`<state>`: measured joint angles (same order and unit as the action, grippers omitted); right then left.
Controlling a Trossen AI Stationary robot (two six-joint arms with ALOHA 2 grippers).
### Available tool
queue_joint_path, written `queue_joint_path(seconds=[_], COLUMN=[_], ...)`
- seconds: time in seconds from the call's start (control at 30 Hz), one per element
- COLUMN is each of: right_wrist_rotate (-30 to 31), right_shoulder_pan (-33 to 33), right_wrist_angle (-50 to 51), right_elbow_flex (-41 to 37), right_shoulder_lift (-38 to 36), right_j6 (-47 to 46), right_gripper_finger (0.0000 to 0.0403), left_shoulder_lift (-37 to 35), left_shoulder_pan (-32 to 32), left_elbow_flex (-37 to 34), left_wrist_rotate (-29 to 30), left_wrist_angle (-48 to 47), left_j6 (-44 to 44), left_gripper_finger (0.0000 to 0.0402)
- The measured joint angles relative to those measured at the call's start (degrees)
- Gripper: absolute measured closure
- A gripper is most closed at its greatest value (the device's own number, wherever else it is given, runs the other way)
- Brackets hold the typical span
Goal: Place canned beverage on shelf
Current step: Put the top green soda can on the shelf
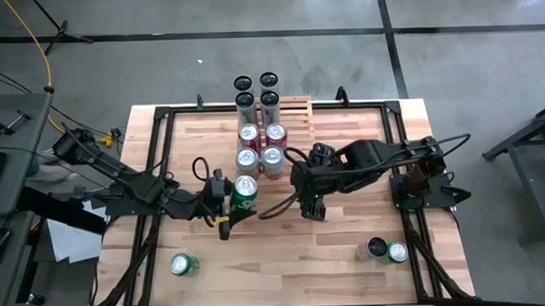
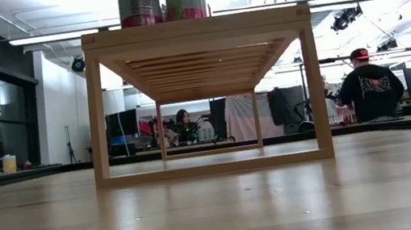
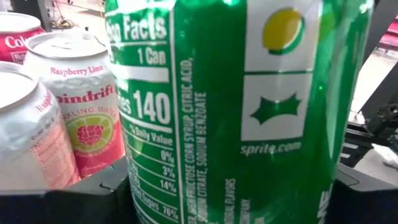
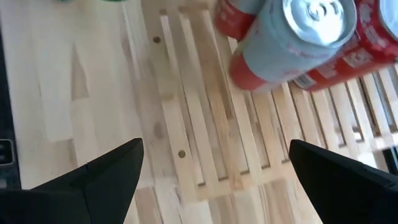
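My left gripper (image 1: 231, 212) clamps a green can (image 1: 245, 192) at the shelf (image 1: 294, 120). Pink cans (image 1: 260, 146) crowd just behind. My right gripper (image 1: 311, 209) hangs spread beside them.

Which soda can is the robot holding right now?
The green Sprite can at the front of the shelf, clamped in the left end effector. The other cans stand free on the shelf or table.

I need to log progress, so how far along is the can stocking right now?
Done: several cans already stand in two columns on the shelf. In hand: the left gripper is shut on a green can at the near end of the left column. The right gripper is open and empty beside the shelf. Left: a green can near the left front and two cans near the right front.
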<state>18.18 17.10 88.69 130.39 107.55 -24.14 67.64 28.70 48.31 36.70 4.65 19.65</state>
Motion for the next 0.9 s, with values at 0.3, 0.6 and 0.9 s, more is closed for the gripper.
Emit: queue_joint_path(seconds=[0.3,0.6,0.9], right_wrist_rotate=[3.9,6.1,5.6], right_shoulder_pan=[4.3,4.7,6.3], right_wrist_angle=[1.3,1.1,-13.2], right_elbow_flex=[0.0,-9.6,-46.1], right_shoulder_lift=[0.0,-6.9,-32.8], right_j6=[-5.0,-10.1,-32.7], right_gripper_finger=[0.0015,0.0016,0.0016], left_shoulder_lift=[0.0,0.0,0.0], left_shoulder_pan=[-2.2,-2.6,-1.5], left_elbow_flex=[0.0,0.0,-4.6], left_wrist_rotate=[-3.7,-4.8,-1.8], left_wrist_angle=[3.2,4.4,13.2], left_j6=[-3.7,-3.3,-1.8], left_gripper_finger=[0.0122,0.0122,0.0122])
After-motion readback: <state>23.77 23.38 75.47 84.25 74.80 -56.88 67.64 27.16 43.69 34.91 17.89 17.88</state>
